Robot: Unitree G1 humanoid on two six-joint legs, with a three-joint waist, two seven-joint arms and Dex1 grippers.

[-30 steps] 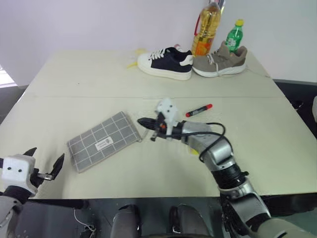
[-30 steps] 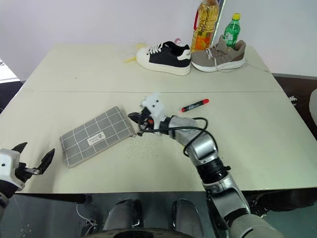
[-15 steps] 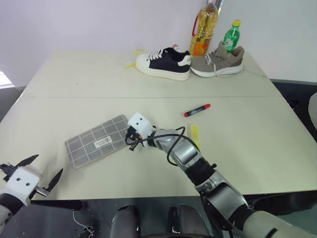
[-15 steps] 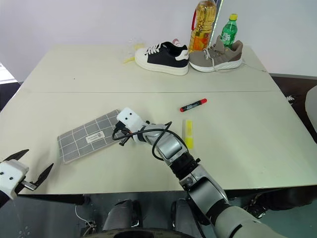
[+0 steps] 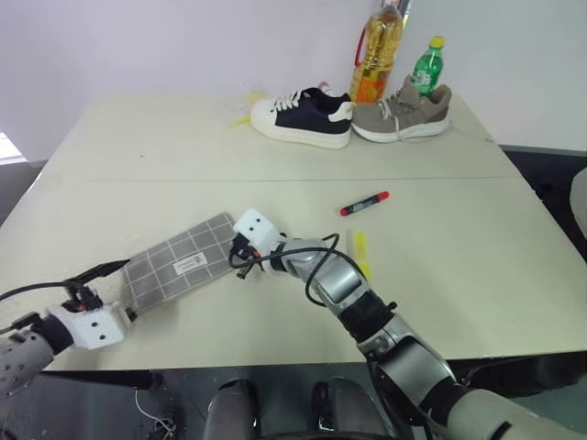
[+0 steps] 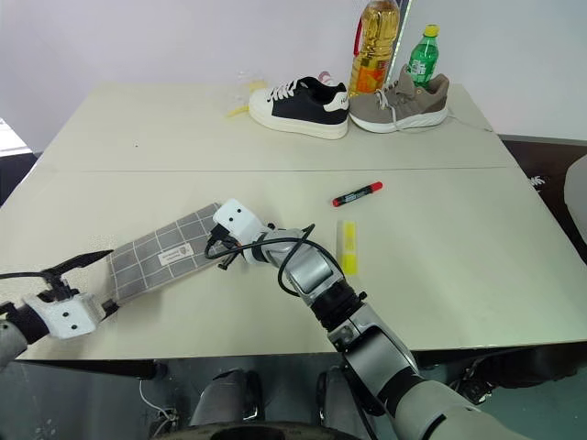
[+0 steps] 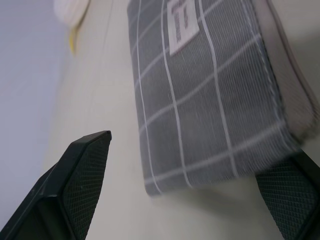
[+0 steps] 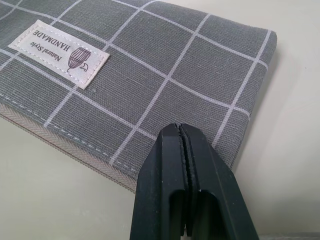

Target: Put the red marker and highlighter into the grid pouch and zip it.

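The right tool (image 8: pixel 184 131), its ribbed black fingers pressed together on nothing, sits at one end of the grid pouch (image 5: pixel 179 262), a flat grey woven rectangle crossed by white lines with a small stitched white label, lying on the matte cream counter (image 5: pixel 459 275). The left tool (image 7: pixel 195 170) stands spread wide at the pouch's opposite end, its textured black fingers (image 7: pixel 82 170) flanking that corner. Beyond the right tool, on the side away from the pouch, lie the chunky translucent yellow highlighter (image 5: pixel 360 249) and, further off, the slim red marker (image 5: pixel 365 203), apart from each other.
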